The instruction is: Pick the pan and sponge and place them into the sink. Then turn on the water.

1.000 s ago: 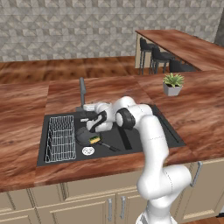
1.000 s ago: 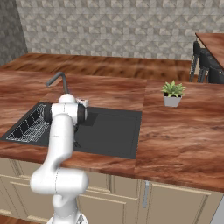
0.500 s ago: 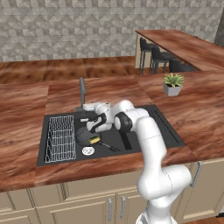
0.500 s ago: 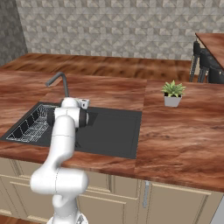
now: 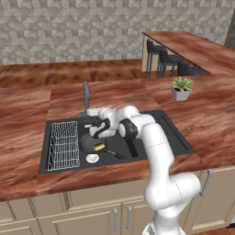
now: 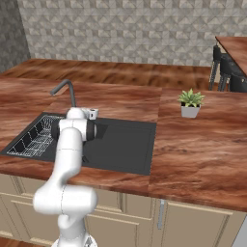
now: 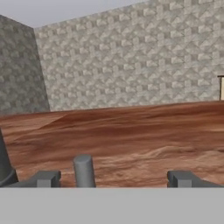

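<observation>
Sink (image 5: 176, 137), hand (image 5: 92, 120) nearer faucet (image 5: 86, 95)

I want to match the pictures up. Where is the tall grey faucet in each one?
Left base view: the faucet stands at the back edge of the sink, left of middle.
Right base view: the faucet is at the upper left, its spout bending left.
Hand view: a grey upright post at the bottom, left of middle, is probably part of it.
Shared landmark: the grey stone wall.
</observation>
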